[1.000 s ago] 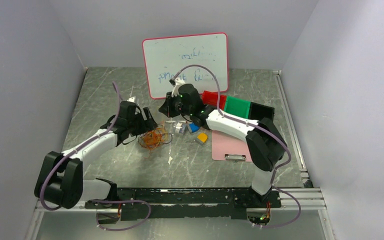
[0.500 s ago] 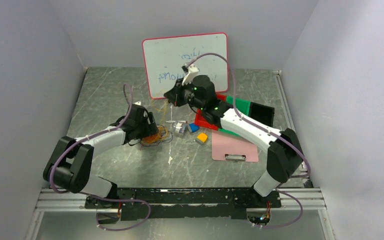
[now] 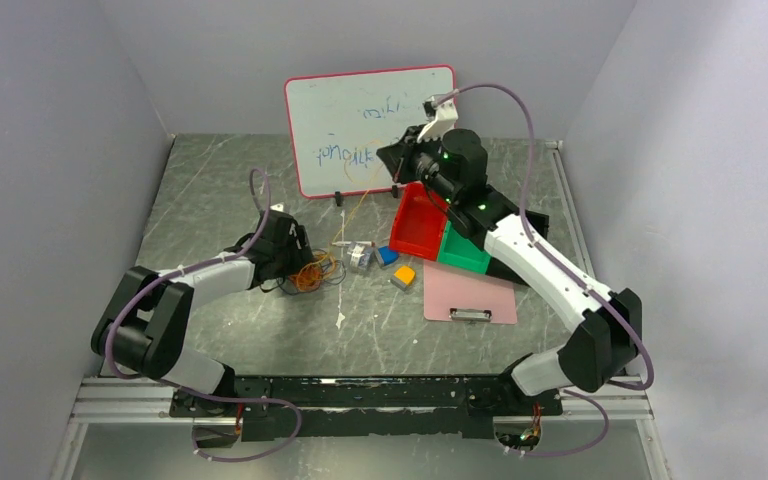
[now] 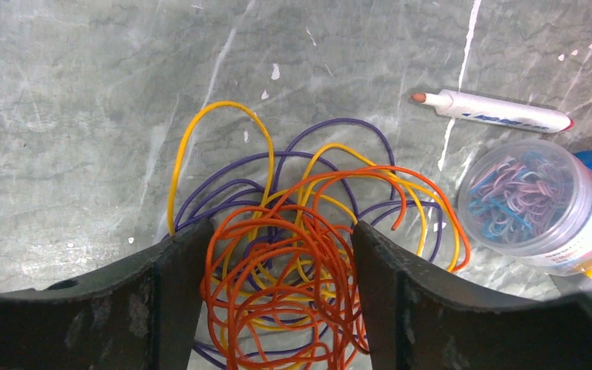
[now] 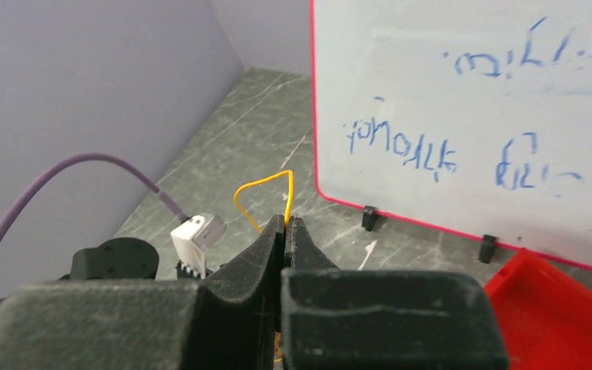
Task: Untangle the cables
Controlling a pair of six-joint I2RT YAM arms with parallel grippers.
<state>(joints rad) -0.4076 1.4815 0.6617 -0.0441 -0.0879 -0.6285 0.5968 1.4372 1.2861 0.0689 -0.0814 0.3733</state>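
The cables are a tangle of orange, yellow and purple wire on the grey table, also seen in the top view. My left gripper is low over the tangle, its jaws open and standing on either side of it, with orange loops touching both fingers. My right gripper is raised in front of the whiteboard and shut on a yellow cable. In the top view this yellow cable runs from the tangle up to the right gripper.
A marker and a clear jar of paper clips lie just right of the tangle. Blue and orange blocks, a red bin, a green bin and a pink clipboard sit further right.
My right gripper has risen and moved back and to the right, drawing the yellow cable out of the tangle. My left gripper has shifted a little and stays over the tangle.
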